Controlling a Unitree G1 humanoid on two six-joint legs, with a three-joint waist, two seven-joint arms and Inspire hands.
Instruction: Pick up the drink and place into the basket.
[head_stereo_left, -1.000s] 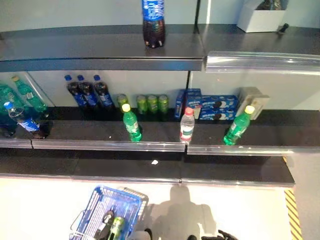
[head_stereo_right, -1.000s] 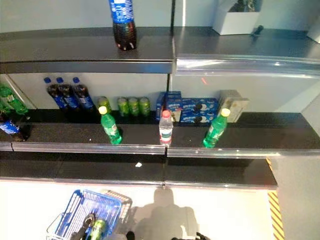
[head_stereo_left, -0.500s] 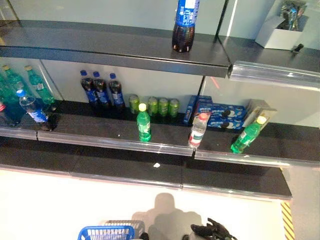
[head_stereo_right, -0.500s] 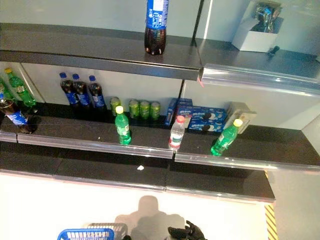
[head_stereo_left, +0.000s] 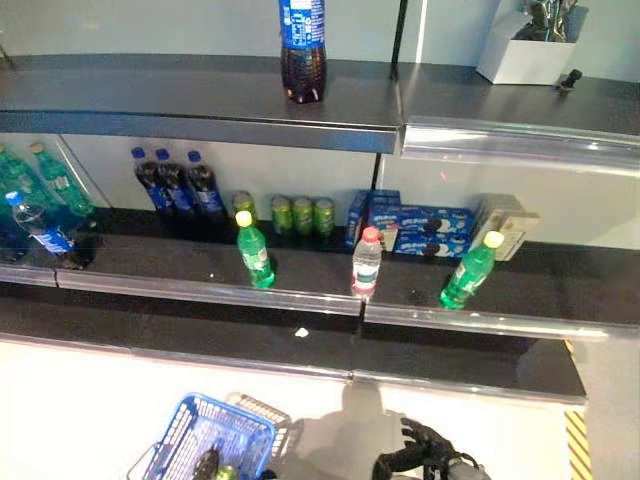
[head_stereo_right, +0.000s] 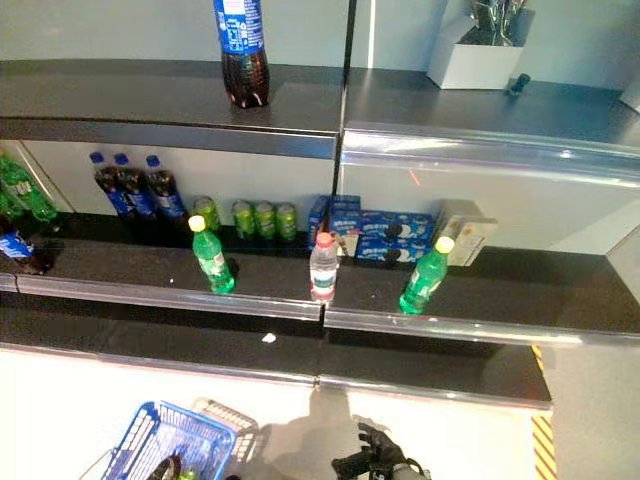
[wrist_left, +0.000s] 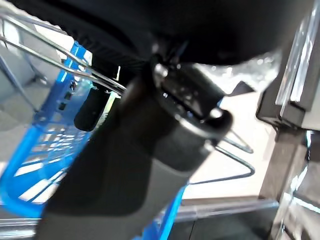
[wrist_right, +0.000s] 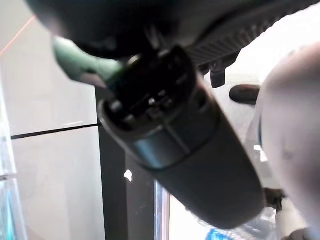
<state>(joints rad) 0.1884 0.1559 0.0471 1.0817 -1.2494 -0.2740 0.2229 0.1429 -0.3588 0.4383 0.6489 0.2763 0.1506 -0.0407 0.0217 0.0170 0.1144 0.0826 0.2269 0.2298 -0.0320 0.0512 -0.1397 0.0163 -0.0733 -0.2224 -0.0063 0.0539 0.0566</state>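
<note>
The blue basket (head_stereo_left: 205, 440) hangs low at the bottom left, with a dark drink (head_stereo_left: 207, 462) and a green drink inside. My left hand (wrist_left: 150, 150) is shut on its thin wire handles (wrist_left: 60, 62). My right hand (head_stereo_left: 425, 455) is low near the floor in front of the shelves, open and empty, and also shows in the right eye view (head_stereo_right: 375, 462). On the middle shelf's front edge stand a green bottle (head_stereo_left: 254, 250), a clear bottle with a red cap (head_stereo_left: 366, 262) and a tilted green bottle (head_stereo_left: 470, 270). All are well beyond my right hand.
A tall cola bottle (head_stereo_left: 303, 50) stands on the top shelf beside a white box (head_stereo_left: 525, 55). Further back on the middle shelf are dark bottles with blue caps (head_stereo_left: 175, 185), green cans (head_stereo_left: 300, 213) and blue boxes (head_stereo_left: 415, 218). More bottles (head_stereo_left: 45, 200) stand at the far left.
The camera has barely moved, and the blue basket still shows. My right hand has come up further into view at the bottom. The shelf drinks have not moved.
</note>
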